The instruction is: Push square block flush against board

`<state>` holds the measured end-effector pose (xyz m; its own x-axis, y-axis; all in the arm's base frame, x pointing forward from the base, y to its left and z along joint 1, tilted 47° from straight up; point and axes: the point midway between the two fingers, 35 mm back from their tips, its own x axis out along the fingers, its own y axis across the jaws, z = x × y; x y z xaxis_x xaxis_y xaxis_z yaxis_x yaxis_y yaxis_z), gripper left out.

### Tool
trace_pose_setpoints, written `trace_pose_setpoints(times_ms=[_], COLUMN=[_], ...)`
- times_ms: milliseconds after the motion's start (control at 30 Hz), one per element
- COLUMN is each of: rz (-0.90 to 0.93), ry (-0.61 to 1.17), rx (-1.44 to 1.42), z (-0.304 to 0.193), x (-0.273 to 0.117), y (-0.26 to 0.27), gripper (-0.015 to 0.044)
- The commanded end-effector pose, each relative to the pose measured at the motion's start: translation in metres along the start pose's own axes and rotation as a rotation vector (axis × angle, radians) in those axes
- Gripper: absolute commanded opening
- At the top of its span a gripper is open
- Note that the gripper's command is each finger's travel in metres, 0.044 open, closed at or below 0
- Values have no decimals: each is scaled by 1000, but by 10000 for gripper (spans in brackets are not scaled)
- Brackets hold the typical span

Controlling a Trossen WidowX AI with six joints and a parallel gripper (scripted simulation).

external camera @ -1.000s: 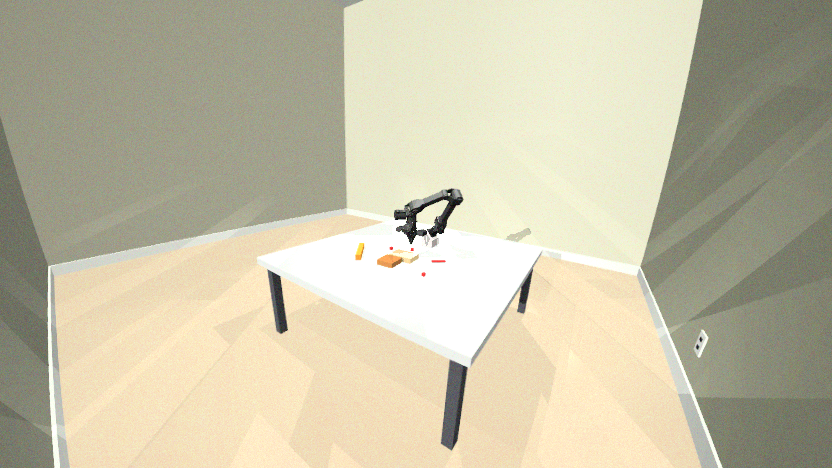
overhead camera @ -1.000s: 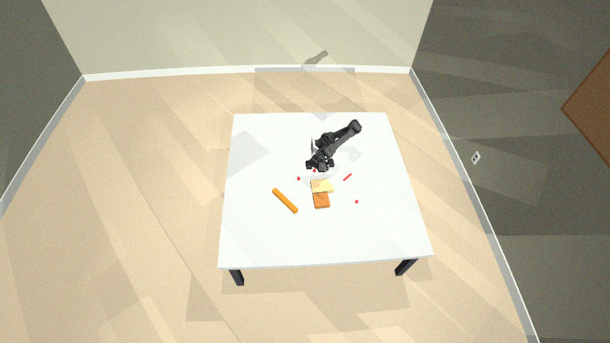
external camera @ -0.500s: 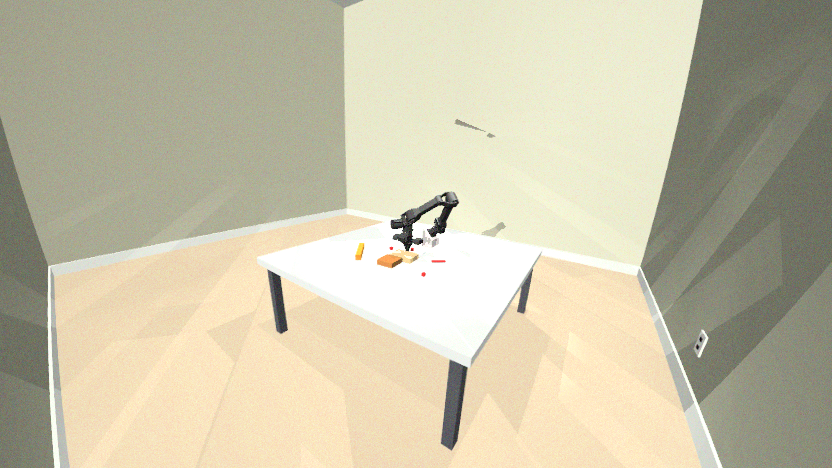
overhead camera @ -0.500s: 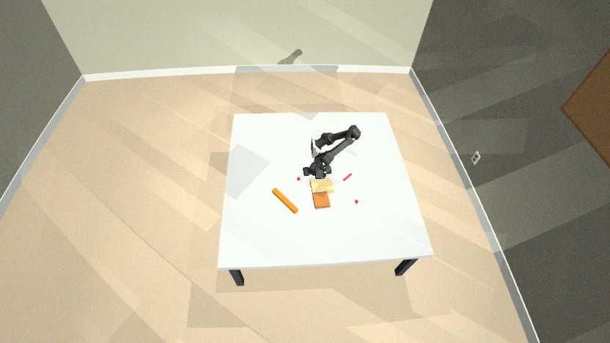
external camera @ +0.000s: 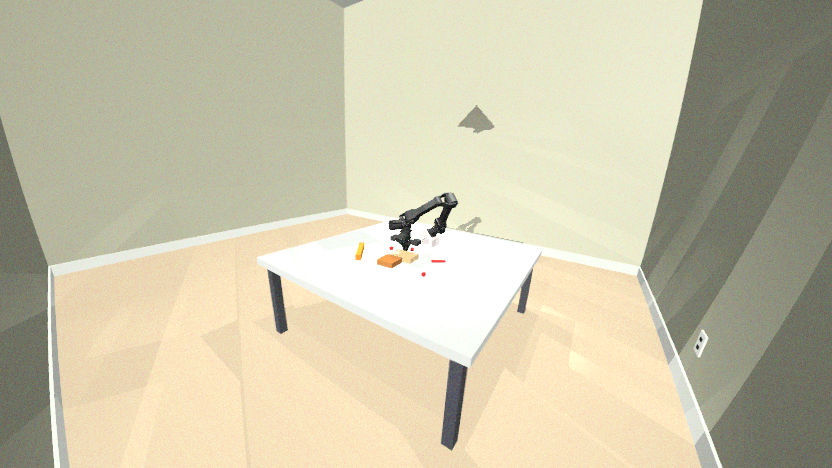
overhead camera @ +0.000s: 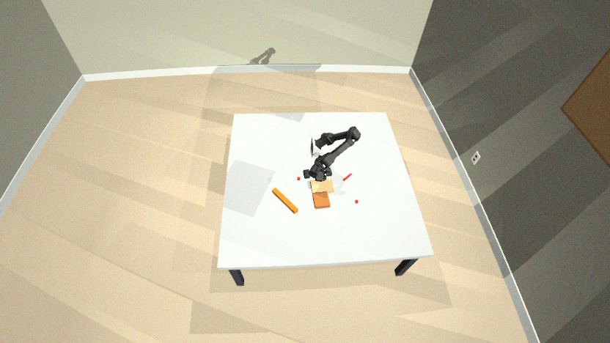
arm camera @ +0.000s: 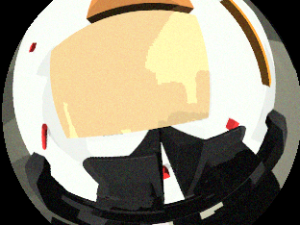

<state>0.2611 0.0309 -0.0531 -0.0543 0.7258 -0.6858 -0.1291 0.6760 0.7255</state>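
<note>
On a white table (overhead camera: 324,238) (external camera: 407,291), pale walls behind; wooden floor (overhead camera: 127,170) (external camera: 174,349) below

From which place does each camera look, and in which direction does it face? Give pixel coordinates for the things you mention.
Top: high above the white table (overhead camera: 264,238) (external camera: 465,302), looking steeply down; the black arm (overhead camera: 338,152) (external camera: 427,206) shows.
Exterior: off to one side, above table height, looking slightly down across it; the arm shows.
Wrist: on the arm near the black tool (arm camera: 161,129), looking past its closed fingers at the pale tan block (arm camera: 120,72).
Top and exterior share the whole arm.
</note>
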Motion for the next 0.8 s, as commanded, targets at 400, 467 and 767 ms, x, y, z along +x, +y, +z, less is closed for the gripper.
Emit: trace_pose_setpoints(times_ms=[400,467,767], rz=[5,5,5], ry=[1,1,1], rx=[6,6,7], z=[18,15,0], x=[1,1,1], y=[-1,-1,-2], gripper=[0,0,0])
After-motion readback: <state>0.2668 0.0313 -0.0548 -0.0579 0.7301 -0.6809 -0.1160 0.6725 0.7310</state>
